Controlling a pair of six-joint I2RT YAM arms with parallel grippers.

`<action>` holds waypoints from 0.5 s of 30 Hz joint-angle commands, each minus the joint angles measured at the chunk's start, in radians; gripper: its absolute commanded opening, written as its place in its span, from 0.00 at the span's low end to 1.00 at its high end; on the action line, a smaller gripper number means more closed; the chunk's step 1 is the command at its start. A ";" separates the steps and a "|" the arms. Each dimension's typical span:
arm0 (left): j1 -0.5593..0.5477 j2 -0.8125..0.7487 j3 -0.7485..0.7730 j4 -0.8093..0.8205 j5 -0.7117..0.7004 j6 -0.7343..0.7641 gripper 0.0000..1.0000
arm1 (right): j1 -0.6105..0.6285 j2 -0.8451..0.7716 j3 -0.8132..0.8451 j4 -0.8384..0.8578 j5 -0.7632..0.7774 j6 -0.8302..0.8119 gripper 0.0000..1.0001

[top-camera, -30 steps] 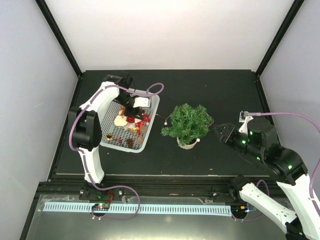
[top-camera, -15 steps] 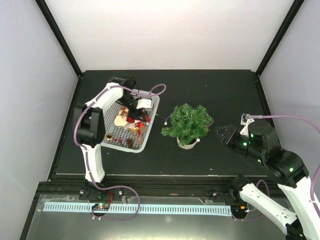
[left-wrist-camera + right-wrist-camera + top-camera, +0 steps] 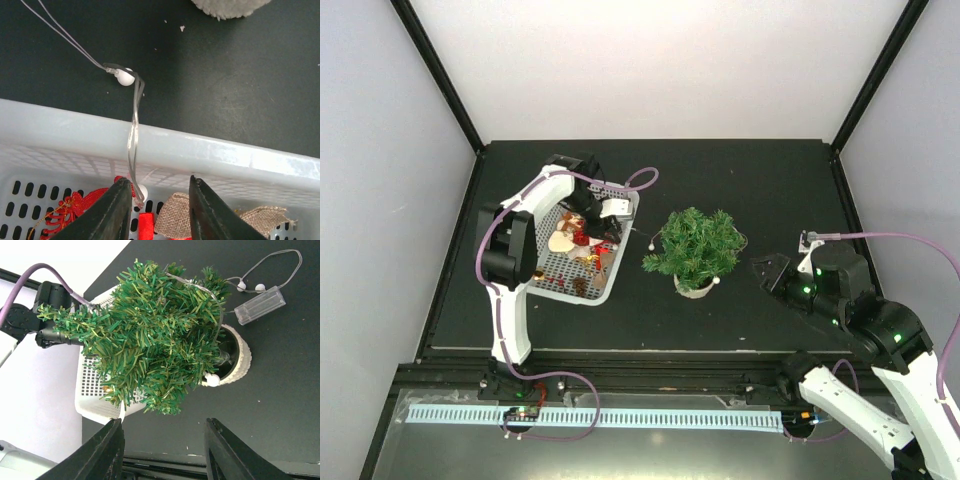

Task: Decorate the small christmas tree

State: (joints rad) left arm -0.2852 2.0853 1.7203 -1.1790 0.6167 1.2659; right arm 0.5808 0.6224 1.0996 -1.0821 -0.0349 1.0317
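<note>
The small christmas tree [image 3: 698, 245] stands in its whitish pot [image 3: 695, 288] at mid table; it also fills the right wrist view [image 3: 160, 340]. A clear light string with white bulbs [image 3: 126, 77] hangs over the rim of the white mesh basket [image 3: 619, 262], one bulb [image 3: 140, 191] inside it. My left gripper [image 3: 600, 232] is open low inside the basket, its jaws over a burlap ornament [image 3: 176, 216], with the string beside the left jaw. My right gripper [image 3: 765, 270] is open and empty, right of the tree.
The basket [image 3: 210, 152] holds red ornaments [image 3: 75, 205], a pine cone [image 3: 580, 285] and a cream piece [image 3: 561, 241]. A clear battery box [image 3: 259, 305] lies beside the pot [image 3: 240, 360]. Black posts and white walls surround the dark table [image 3: 750, 180].
My left gripper has shifted slightly right and down inside the basket. My right arm has sunk a little.
</note>
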 commanded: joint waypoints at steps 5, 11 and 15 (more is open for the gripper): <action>-0.006 0.028 0.055 -0.011 0.037 -0.010 0.09 | -0.006 0.003 -0.012 0.013 0.015 0.002 0.45; 0.014 -0.051 0.058 -0.032 0.017 -0.029 0.02 | -0.005 0.004 -0.022 0.037 0.010 -0.003 0.45; 0.042 -0.131 0.092 -0.064 0.017 -0.044 0.02 | -0.005 -0.004 -0.038 0.060 0.004 -0.007 0.45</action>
State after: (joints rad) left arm -0.2722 2.0743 1.7348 -1.1904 0.6197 1.2304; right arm 0.5808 0.6250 1.0801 -1.0649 -0.0353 1.0309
